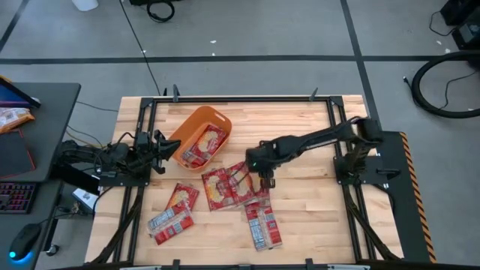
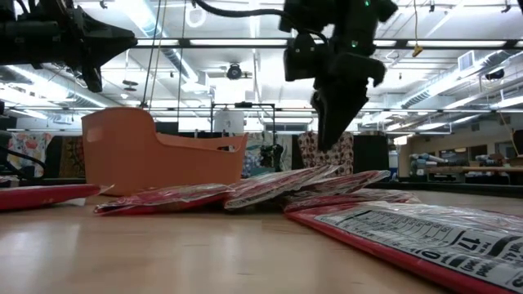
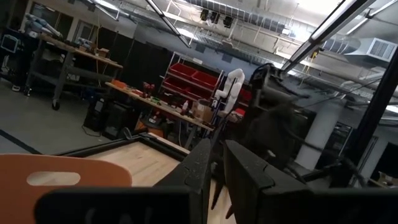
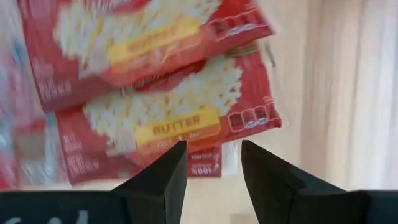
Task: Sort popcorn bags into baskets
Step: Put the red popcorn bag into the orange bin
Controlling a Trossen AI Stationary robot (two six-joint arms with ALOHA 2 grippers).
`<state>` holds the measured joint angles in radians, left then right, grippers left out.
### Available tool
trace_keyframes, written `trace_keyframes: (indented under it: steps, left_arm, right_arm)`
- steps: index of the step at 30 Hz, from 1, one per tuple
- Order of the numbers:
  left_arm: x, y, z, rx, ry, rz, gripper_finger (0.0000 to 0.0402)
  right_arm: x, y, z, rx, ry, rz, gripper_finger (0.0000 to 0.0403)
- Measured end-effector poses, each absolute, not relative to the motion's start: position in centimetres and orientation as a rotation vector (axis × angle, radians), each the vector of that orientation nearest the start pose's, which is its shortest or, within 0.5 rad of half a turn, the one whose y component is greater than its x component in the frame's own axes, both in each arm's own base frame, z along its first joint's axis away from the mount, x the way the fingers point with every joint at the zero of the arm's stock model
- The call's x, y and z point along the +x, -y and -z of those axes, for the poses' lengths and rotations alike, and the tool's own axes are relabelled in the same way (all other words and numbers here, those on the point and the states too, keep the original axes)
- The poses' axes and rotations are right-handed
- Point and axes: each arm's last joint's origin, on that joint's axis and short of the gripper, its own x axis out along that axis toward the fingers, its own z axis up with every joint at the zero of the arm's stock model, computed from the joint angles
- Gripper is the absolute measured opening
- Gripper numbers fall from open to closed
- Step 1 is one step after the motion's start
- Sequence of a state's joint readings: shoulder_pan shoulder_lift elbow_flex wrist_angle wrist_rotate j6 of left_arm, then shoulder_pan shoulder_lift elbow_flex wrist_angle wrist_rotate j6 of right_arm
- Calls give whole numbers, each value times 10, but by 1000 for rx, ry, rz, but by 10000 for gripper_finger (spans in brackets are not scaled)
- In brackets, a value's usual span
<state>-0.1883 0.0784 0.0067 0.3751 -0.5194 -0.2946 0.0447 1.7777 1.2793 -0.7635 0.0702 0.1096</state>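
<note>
The left hand (image 1: 171, 147), fingers nearly together, empty, hovers beside the smooth orange plastic basket (image 1: 196, 121) holding flat red popcorn bags (image 1: 201, 146). More glossy bags (image 1: 222, 187) lie on the wooden table (image 1: 315, 217) beneath the right hand (image 1: 266, 182), fingers apart, empty.

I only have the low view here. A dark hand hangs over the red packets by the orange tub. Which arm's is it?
Observer: The right hand; the high view shows it reaching in from the right.
Operator: Holding anything?
Observer: No. Its wrist view shows open fingers with nothing between them, above a butter popcorn bag.
Operator: Anything in the tub yet?
Observer: Yes, bags lie inside.
Operator: The left hand?
Observer: It waits beside the tub's left end.
</note>
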Motion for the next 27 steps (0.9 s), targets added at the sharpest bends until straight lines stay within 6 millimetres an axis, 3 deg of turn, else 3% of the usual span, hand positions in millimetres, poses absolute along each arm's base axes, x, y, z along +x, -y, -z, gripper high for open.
trace_keyframes:
  steps: [5,11,16,27]
  left_arm:
    - [95,4,-194,-394,332,-285,48]
    - [95,4,-194,-396,333,-284,48]
    - [95,3,-194,-396,333,-285,48]
    - [95,3,-194,-394,333,-285,48]
  right_arm:
    - [329,16,-200,333,-1136,107,156]
    - [310,38,-177,585,-1067,109,168]
    - [302,51,-158,719,-1036,107,197]
    - [290,77,-148,897,-986,148,227]
